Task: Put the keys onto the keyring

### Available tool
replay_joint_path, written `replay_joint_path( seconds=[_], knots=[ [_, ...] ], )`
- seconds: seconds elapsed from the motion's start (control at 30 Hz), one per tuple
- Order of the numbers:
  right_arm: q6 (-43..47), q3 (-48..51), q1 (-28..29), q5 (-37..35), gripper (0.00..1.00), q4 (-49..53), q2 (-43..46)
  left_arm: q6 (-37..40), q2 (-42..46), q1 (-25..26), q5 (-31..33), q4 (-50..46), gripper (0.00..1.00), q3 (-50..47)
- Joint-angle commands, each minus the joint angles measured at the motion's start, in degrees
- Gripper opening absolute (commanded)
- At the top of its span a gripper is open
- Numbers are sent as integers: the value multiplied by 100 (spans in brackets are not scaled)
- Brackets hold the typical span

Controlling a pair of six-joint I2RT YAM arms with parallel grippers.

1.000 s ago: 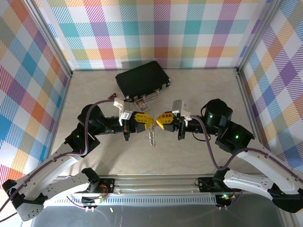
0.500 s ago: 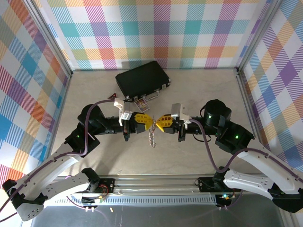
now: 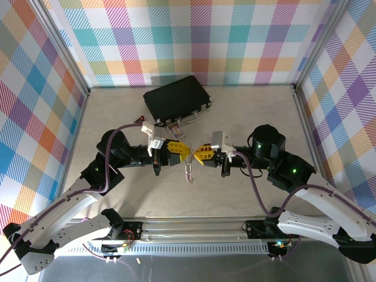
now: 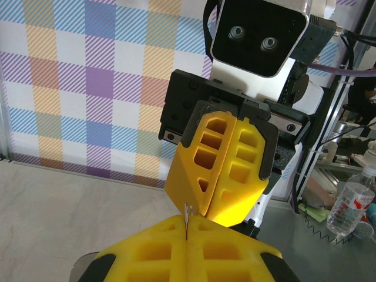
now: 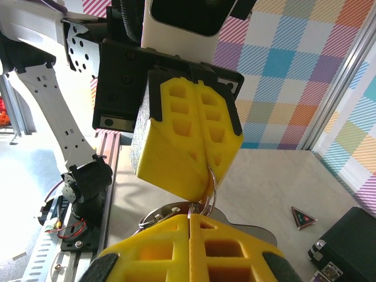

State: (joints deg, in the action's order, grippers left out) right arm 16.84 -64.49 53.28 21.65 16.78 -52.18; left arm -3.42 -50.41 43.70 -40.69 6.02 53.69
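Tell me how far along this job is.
Done: left tool and right tool are shut, tip to tip above the table. In hand: the left tool pinches the keyring, its chain dangling. Left: threading the key; what the right tool pinches is hidden.

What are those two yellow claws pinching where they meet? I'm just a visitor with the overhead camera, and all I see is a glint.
Observer: The right wrist camera shows a silver ring curving out from between the fingertips of the left gripper.
Operator: Is the other claw open, ready to take it?
Observer: No. In the left wrist camera the right gripper has its two yellow fingers pressed flat together, with no gap.
Operator: And is the left one really clamped?
Observer: Yes. Its own wrist camera shows a thin metal edge standing up out of the closed seam between its fingers.
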Motion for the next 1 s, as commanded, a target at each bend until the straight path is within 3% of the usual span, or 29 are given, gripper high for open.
replay_joint_path(
  seconds=[0.0, 0.3, 0.5, 0.77, 0.97],
  knots=[
    [33, -7, 43, 38, 7, 130, 102, -26, 125, -3, -44, 373, 0, -18],
    [-195, -129, 42, 57, 27, 21, 164, -92, 178, -3, 73, 617, 0, -80],
    [-733, -399, 1, -288, 28, 7, 228, -451, 265, -4, 44, 1524, 0, -361],
    [-1078, -960, -53, 653, 32, 157, -2, -954, 167, -10, -399, 2323, 0, -437],
    [-1274, -1023, -54, 692, 36, 106, -178, -856, 262, -9, -467, 2136, 0, -364]
  ],
)
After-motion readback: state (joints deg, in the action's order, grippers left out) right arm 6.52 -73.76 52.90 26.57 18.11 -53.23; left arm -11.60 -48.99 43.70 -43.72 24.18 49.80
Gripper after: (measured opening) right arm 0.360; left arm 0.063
